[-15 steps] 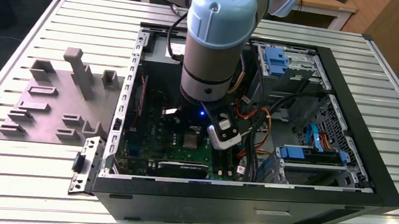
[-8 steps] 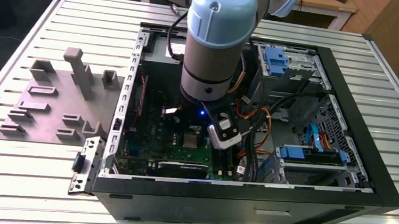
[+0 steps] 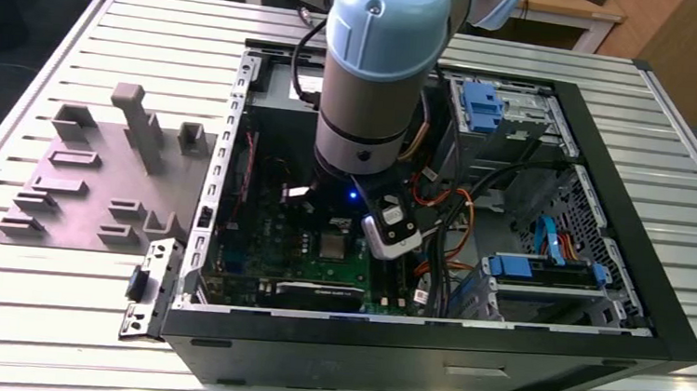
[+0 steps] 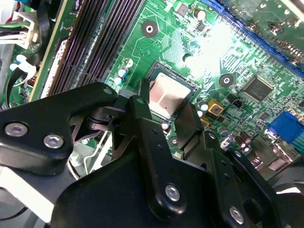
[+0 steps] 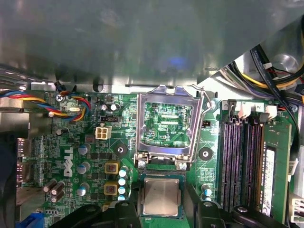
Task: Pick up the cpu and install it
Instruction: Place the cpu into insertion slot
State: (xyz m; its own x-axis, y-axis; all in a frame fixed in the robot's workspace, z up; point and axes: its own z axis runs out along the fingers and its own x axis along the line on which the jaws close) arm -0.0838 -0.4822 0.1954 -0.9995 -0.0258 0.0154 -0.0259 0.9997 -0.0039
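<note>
On the exterior view's left we see a flat grey plastic fixture plate with raised blocks and pockets (image 3: 75, 193). It lies on the ribbed aluminium table (image 3: 65, 323), right up against the open black computer case (image 3: 624, 180), with bare slats on its other sides. The case's side is off, and the pale blue and grey robot arm (image 3: 376, 76) reaches straight down through that opening. It stands well inside the case rim.

Under it lies the green motherboard (image 5: 71, 142). The cpu (image 3: 336, 247) sits flat and square in its socket, its dull silver top facing up. The shiny rectangular metal socket frame (image 5: 141, 126) is swung open just beside it.

In both wrist views the black gripper (image 4: 164, 111) hangs over the chip (image 5: 161, 195). Its fingers (image 4: 142, 123) are parted a little wider than the chip, one at each side edge, and grip nothing. We cannot tell whether they brush the socket's edges.

Dark memory slots (image 5: 242, 161) run close alongside. On the exterior view's right, black and orange cables (image 3: 458, 223) and blue drive caddies (image 3: 543, 267) crowd that side.
</note>
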